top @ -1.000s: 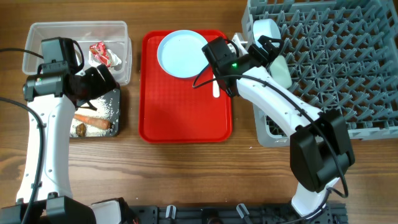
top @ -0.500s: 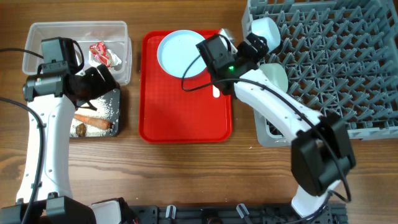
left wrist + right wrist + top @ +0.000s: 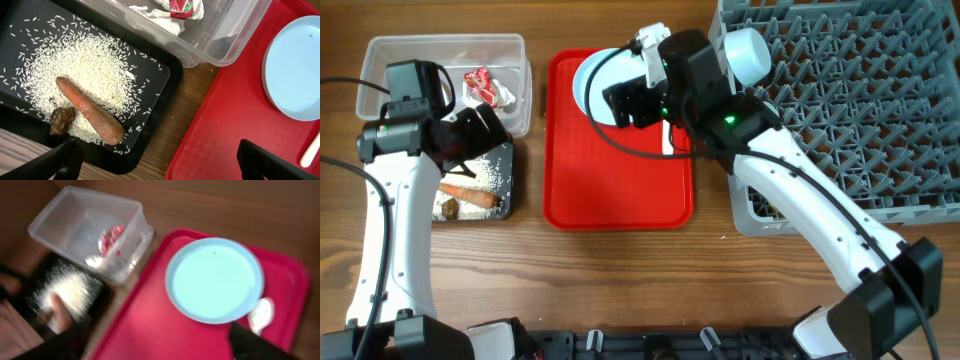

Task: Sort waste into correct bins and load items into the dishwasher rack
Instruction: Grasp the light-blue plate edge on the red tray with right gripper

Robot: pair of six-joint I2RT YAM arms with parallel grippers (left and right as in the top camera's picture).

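Left gripper [image 3: 160, 162]: jaws wide apart, empty, by black tub [image 3: 162, 107].
Right gripper [image 3: 165, 347]: jaws apart, empty, above plate [image 3: 215, 280] on tray [image 3: 145, 325].
Rack [image 3: 840, 100]: fills upper right.

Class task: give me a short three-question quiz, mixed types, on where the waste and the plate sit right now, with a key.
1. True or false: the wrapper lies in the clear tub.
2. Fill in: the rice, stick and lump lie in the ___ tub.
3. The plate rests: A in the clear tub; B on the red tray; C on the wrapper.
Key: 1 true; 2 black; 3 B.
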